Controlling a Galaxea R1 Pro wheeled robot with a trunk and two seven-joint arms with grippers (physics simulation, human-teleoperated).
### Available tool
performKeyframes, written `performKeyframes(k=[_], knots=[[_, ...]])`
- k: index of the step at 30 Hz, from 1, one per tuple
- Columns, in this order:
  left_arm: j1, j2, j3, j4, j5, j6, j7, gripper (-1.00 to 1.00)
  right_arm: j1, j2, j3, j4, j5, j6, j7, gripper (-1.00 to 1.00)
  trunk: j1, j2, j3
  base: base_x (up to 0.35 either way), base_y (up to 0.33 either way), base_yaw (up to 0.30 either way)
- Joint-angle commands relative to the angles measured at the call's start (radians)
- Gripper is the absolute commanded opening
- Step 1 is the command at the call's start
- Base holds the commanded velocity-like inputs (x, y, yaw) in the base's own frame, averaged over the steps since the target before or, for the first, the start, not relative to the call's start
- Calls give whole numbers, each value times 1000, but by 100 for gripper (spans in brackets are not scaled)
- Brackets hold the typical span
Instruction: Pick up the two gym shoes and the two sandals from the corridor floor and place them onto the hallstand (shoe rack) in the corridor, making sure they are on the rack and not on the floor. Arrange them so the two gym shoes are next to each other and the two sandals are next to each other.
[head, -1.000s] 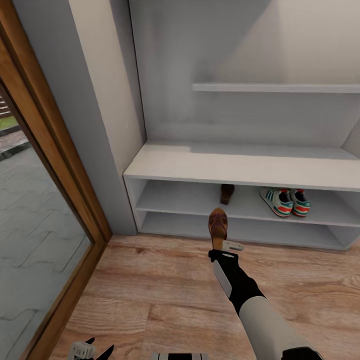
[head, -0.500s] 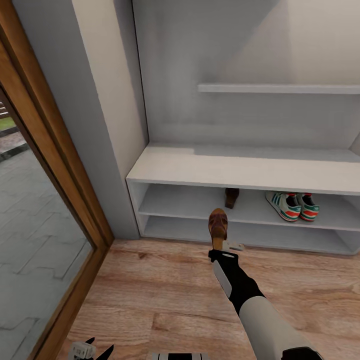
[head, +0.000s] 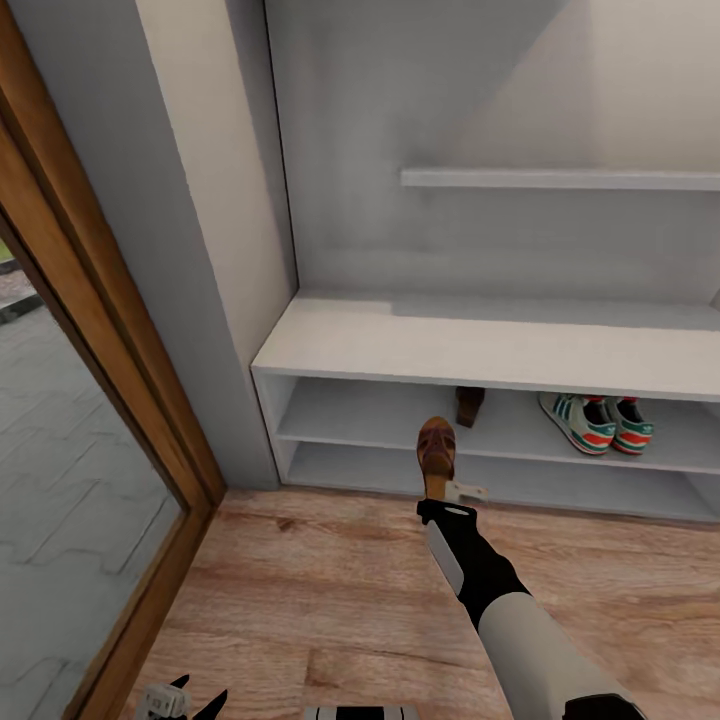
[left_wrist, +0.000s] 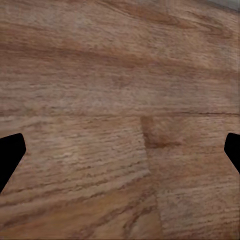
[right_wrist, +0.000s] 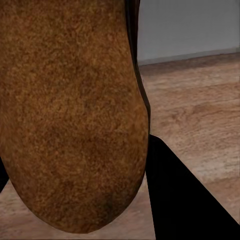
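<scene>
The right gripper (head: 440, 490) is closed on one brown sandal (head: 437, 453), holding it out in front of the hallstand (head: 470, 345), above the corridor floor (head: 330, 590) and just short of the open shelves. The other sandal (head: 469, 405) already sits on the upper of the two open shelf levels, and the two gym shoes (head: 598, 423) stand side by side further right on that same level, so the step in hand looks like delivering the last shoe. To do it well, the held sandal should go in low under the bench surface, onto that same shelf and just beside its mate, on the side away from the sneakers so the pairs stay distinct; it should be let go only once it rests flat and well back from the shelf's front edge. The head view gives this whole layout, whereas the right wrist view shows the sandal (right_wrist: 70, 115) at close range, its grainy brown face with floor and a grey wall behind. The left gripper (head: 185, 700) hangs low at the robot's side, and the left wrist view shows its dark fingertips (left_wrist: 10, 155) set wide apart over bare floor planks, holding nothing.
</scene>
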Motion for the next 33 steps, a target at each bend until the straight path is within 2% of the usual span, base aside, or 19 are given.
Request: performKeyframes(k=[1, 5, 14, 25, 33], knots=[[-1, -1, 8, 0, -10, -5, -5, 100, 0, 0, 2, -2, -9, 3, -8, -100, 0, 0, -1, 307, 83, 0], [-1, -1, 8, 0, -10, -4, -5, 100, 0, 0, 2, -1, -9, 2, -8, -100, 0, 0, -1, 257, 81, 0], [-1, -1, 8, 0, -10, -5, -5, 100, 1, 0, 2, -2, -9, 2, -9, -100, 0, 0, -1, 88, 16, 0], [-1, -1, 8, 0, -10, -5, -5, 100, 1, 0, 2, -2, -9, 2, -9, -100, 0, 0, -1, 294, 1, 0], [-1, -1, 8, 0, -10, -5, -5, 100, 1, 0, 2, -2, -9, 2, -9, -100, 0, 0, -1, 63, 0, 0]])
